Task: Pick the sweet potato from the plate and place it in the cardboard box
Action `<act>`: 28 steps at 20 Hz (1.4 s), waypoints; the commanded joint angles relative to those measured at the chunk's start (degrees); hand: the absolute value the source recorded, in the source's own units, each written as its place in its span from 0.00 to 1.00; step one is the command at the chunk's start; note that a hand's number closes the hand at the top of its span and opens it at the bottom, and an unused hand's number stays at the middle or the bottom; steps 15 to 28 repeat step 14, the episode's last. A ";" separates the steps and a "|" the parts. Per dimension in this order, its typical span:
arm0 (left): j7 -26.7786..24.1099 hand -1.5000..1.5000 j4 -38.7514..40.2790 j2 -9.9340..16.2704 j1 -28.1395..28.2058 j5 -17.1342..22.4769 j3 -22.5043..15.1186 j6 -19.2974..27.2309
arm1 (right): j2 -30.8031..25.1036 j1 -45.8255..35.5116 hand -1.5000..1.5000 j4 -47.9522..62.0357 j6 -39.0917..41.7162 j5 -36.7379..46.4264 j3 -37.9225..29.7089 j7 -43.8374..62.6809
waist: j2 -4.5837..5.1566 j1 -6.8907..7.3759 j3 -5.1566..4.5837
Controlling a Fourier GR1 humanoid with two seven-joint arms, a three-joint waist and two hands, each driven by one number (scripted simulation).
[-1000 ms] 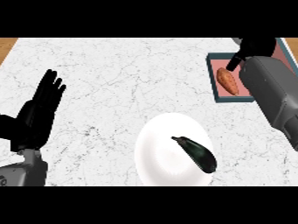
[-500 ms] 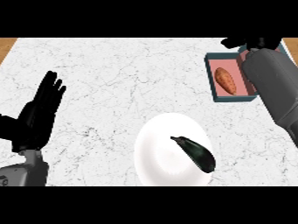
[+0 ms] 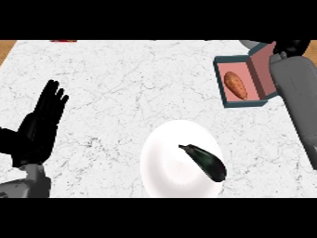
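On the marble counter (image 3: 120, 83), the sweet potato (image 3: 235, 85) lies in the cardboard box (image 3: 224, 81); it looks hard and bumpy, best held round its middle. The left hand (image 3: 37, 128) rests with straight fingers; I cannot tell about the right hand (image 3: 293, 46).

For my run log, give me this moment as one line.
sweet potato: in cardboard box | plate: holds eggplant | right hand: beyond box | left hand: open, resting

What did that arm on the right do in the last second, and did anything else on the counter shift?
The right hand has lifted off the orange sweet potato and pulled back past the far side of the open cardboard box, leaving the potato lying inside in full view. The open left hand stayed resting at the left, and the dark eggplant stayed on the white round plate.
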 commanded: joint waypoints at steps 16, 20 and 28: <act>1.07 0.50 0.83 -0.48 -1.60 -0.74 -0.50 0.61 | -0.64 26.64 0.00 -27.66 3.70 -11.54 -7.46 -12.22 | -0.26 -0.64 -0.13; 1.07 0.50 0.83 -0.48 -1.60 -0.74 -0.50 0.61 | -0.64 26.64 0.00 -27.66 3.70 -11.54 -7.46 -12.22 | -0.26 -0.64 -0.13; 1.07 0.50 0.83 -0.48 -1.60 -0.74 -0.50 0.61 | -0.64 26.64 0.00 -27.66 3.70 -11.54 -7.46 -12.22 | -0.26 -0.64 -0.13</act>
